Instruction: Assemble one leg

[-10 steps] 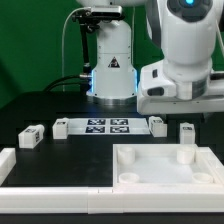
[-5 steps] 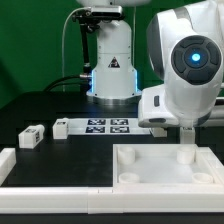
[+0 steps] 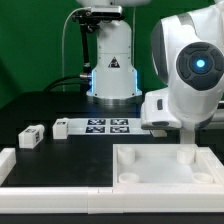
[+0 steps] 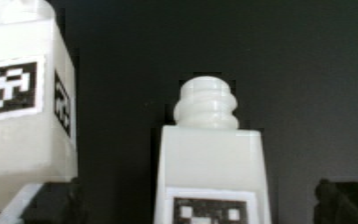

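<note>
Dark table (image 3: 40, 105), white panel (image 3: 150, 168) near right. Leg (image 4: 208, 140) at its far right corner, between my jaws — spread wide, nothing gripped. Grab and screw-in both left, I reckon — early days.

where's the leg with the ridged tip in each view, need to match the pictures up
wrist view: the leg sits in the middle of the picture, its ridged tip against the black table, with a tag on its face.
exterior view: not clearly in it; probably hidden under the arm on the exterior view's right.
shared landmark: the black table, seen in both.
</note>
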You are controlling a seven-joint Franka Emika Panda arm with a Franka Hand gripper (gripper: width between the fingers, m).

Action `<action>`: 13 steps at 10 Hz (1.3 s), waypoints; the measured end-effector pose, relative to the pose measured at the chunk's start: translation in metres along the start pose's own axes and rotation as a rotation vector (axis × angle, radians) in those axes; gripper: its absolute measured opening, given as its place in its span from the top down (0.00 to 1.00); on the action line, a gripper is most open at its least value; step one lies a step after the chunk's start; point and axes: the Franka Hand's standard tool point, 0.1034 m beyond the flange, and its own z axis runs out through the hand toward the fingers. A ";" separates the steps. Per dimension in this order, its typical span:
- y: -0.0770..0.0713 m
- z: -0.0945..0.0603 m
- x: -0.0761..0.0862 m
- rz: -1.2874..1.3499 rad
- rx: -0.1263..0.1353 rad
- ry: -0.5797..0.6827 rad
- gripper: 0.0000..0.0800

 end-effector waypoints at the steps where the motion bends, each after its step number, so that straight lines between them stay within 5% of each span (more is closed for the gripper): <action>1: -0.003 0.000 -0.001 0.012 -0.004 -0.001 0.35; 2: -0.004 0.001 -0.001 0.017 -0.007 -0.001 0.35; 4: -0.003 0.001 -0.001 0.008 -0.005 -0.001 0.64; 11: -0.002 -0.002 -0.003 0.008 -0.006 -0.005 0.64; 13: 0.000 -0.026 -0.025 0.005 -0.010 -0.015 0.64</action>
